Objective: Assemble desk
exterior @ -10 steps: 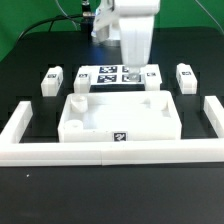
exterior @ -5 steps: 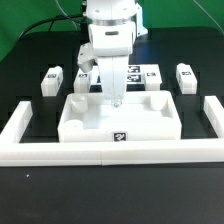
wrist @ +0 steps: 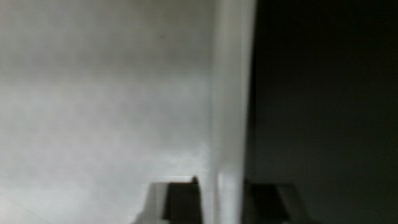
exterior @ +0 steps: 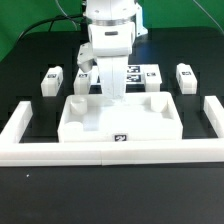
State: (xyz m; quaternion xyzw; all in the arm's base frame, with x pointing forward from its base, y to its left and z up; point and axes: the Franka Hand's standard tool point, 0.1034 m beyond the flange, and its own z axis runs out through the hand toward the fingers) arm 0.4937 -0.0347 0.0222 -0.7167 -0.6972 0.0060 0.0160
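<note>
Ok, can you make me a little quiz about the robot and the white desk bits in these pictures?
1. True or false: the claw hangs high above the desk top.
2. The small tagged block at the exterior view's right, behind the desk top, is: A) a leg B) a cup C) a ball.
3. Fill in: in the wrist view, the claw's fingers sit either side of the desk top's thin ____.

Key: 1 false, it is down at the back rim; 2 A; 3 rim.

Lab: robot arm [exterior: 108, 40], black table [exterior: 30, 190], marker board [exterior: 143, 73] w/ tags.
</note>
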